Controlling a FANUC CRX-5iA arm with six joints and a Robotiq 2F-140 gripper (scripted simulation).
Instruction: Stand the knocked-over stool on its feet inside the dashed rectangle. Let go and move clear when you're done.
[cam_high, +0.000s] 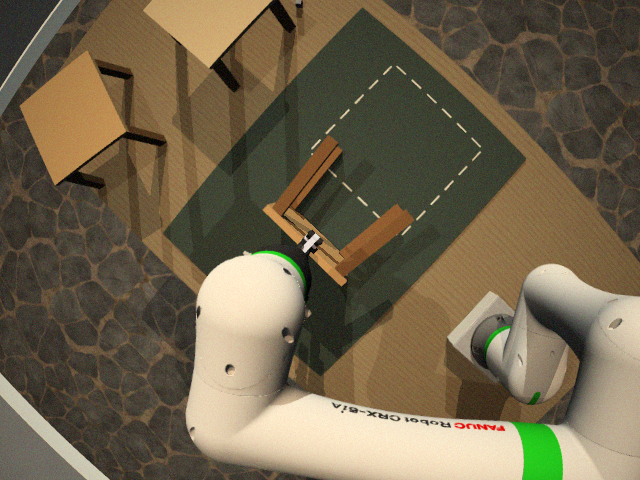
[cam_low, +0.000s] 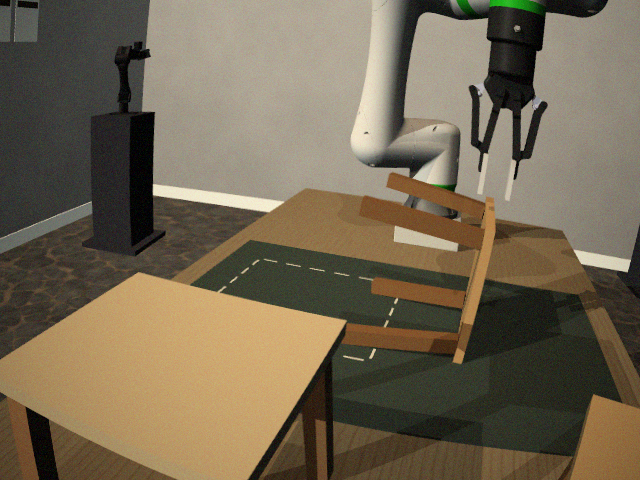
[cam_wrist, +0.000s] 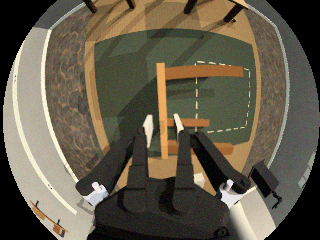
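The wooden stool (cam_high: 330, 217) lies on its side on the dark green mat, its seat standing on edge and its legs pointing sideways toward the dashed rectangle (cam_high: 395, 142). Two leg ends reach the rectangle's near border. In the exterior view the stool (cam_low: 439, 268) leans slightly, with its seat edge uppermost. My gripper (cam_low: 494, 191) points straight down just above that top seat edge, fingers partly apart with nothing between them. In the wrist view the fingertips straddle the line of the seat edge of the stool (cam_wrist: 194, 110) from above, without touching it.
Two tan tables (cam_high: 69, 116) (cam_high: 206, 25) stand beyond the mat's far side; one fills the foreground of the exterior view (cam_low: 160, 372). The robot's base block (cam_high: 478, 330) sits beside the mat. A black pedestal with a small robot arm stands off the platform.
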